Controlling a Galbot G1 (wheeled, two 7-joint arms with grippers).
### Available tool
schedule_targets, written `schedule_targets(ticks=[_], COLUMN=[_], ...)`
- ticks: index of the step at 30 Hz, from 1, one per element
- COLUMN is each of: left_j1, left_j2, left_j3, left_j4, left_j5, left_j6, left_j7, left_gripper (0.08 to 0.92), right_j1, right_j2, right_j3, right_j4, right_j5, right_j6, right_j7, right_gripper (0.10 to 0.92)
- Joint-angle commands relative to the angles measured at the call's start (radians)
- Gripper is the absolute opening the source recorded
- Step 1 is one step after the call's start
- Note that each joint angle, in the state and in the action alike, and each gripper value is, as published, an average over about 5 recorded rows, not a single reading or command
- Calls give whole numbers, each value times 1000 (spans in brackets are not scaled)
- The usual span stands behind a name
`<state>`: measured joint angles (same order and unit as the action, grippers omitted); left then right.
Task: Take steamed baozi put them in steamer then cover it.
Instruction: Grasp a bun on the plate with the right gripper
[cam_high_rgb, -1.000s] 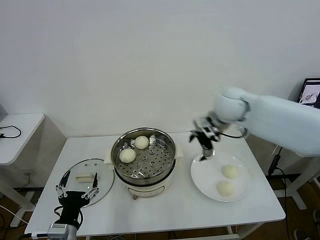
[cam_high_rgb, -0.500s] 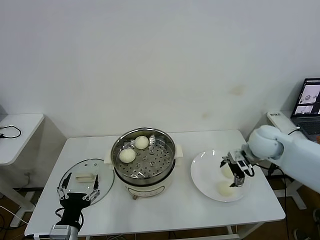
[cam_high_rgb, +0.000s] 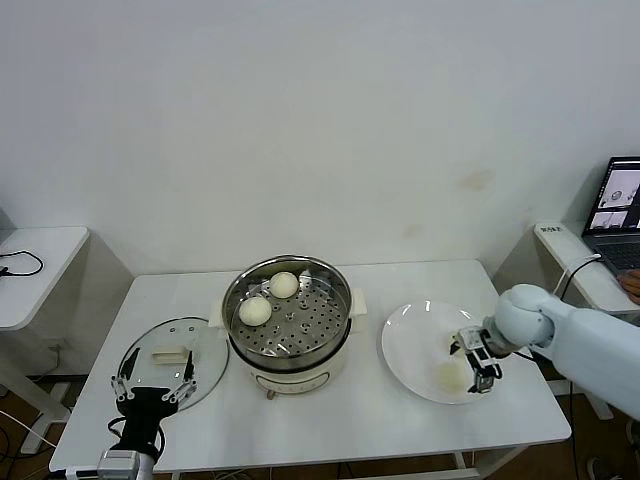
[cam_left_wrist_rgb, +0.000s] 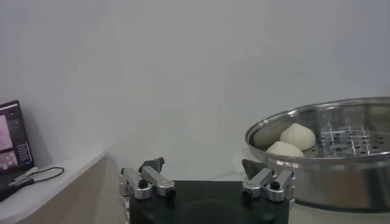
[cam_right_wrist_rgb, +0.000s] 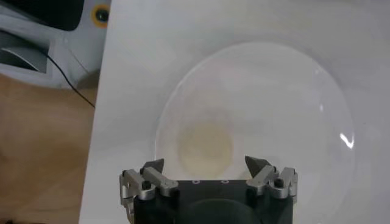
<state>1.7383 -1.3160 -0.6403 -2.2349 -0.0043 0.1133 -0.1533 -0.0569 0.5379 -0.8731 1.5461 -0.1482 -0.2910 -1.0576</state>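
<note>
The steel steamer in its cream pot base holds two baozi at its far left. It also shows in the left wrist view with both buns. My right gripper is low over the white plate, open, beside a baozi. In the right wrist view this baozi lies just ahead of the open right gripper, between the lines of its fingers. A fourth bun is hidden. The glass cover lies flat left of the steamer. My left gripper is open at the cover's near edge.
A second white table stands at the far left with a cable on it. A laptop sits on a stand at the far right. The cover's cream handle lies crosswise just beyond the left gripper.
My right arm has swung from beside the steamer out to the right and down onto the plate, ending low beside a bun. The left arm has barely moved.
</note>
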Motion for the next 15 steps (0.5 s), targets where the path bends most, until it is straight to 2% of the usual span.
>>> schedule_targets(ticks=[1, 8, 15], left_j1=[-1, -4, -6], left_j2=[1, 0, -1], left_j3=[-2, -3, -3], left_j4=[6, 10, 12], left_j5=[0, -1, -1], left_j6=[-1, -1, -2], left_j7=[0, 0, -1], left_gripper=[823, 823, 823], right_j1=[-57, -55, -50], right_j2=[75, 109, 111], right_j3=[29, 29, 29], right_j4=[-94, -114, -122], right_j5=[-37, -28, -15], right_j6=[0, -9, -15], right_j7=[19, 22, -1], right_gripper=[823, 799, 669])
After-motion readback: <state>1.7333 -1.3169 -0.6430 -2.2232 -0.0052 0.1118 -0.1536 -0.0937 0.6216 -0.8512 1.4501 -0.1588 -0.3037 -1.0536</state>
